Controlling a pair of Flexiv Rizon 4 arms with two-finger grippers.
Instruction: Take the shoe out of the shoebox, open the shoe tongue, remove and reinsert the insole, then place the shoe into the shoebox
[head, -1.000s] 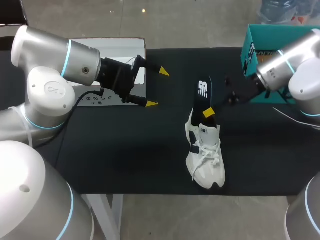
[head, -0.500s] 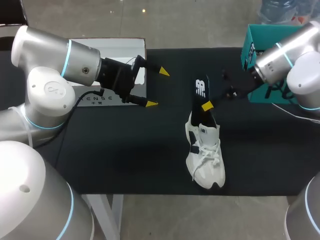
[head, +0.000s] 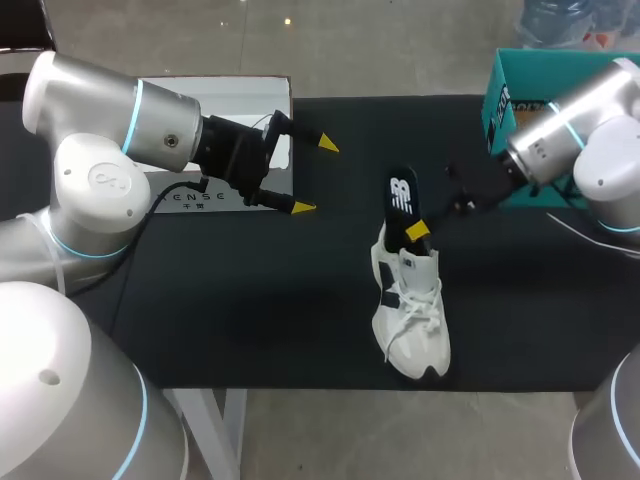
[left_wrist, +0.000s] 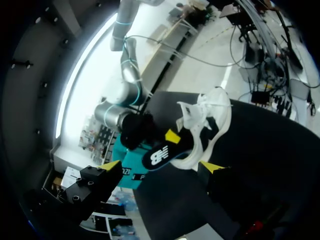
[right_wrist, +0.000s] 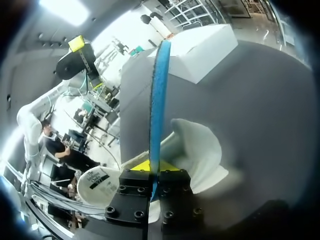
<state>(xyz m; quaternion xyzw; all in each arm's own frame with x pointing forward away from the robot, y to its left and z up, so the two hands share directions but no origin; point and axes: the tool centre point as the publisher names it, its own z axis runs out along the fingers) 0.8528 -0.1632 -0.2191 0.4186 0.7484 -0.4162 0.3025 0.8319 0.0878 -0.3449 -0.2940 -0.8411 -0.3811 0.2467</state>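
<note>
A white lace-up shoe (head: 410, 312) lies on the black table mat, toe toward the front edge. A dark insole (head: 402, 193) with a white logo sticks out of its opening, pointing away from the toe. My right gripper (head: 418, 231) is shut on the insole just above the shoe's collar. From the right wrist, the insole (right_wrist: 159, 95) runs edge-on as a blue strip from the right gripper (right_wrist: 152, 169), with the shoe (right_wrist: 197, 150) under it. My left gripper (head: 314, 176) hangs open left of the shoe, holding nothing. In its view the shoe (left_wrist: 212, 117) and insole (left_wrist: 161, 156) lie ahead.
The teal shoebox (head: 512, 88) stands at the back right, behind my right arm. A white box (head: 232, 152) sits at the back left, under my left arm. The mat's front edge runs just below the shoe's toe.
My right gripper has shut on the insole and shifted it slightly, first up and left, then back down toward the shoe. The left arm has not moved.
</note>
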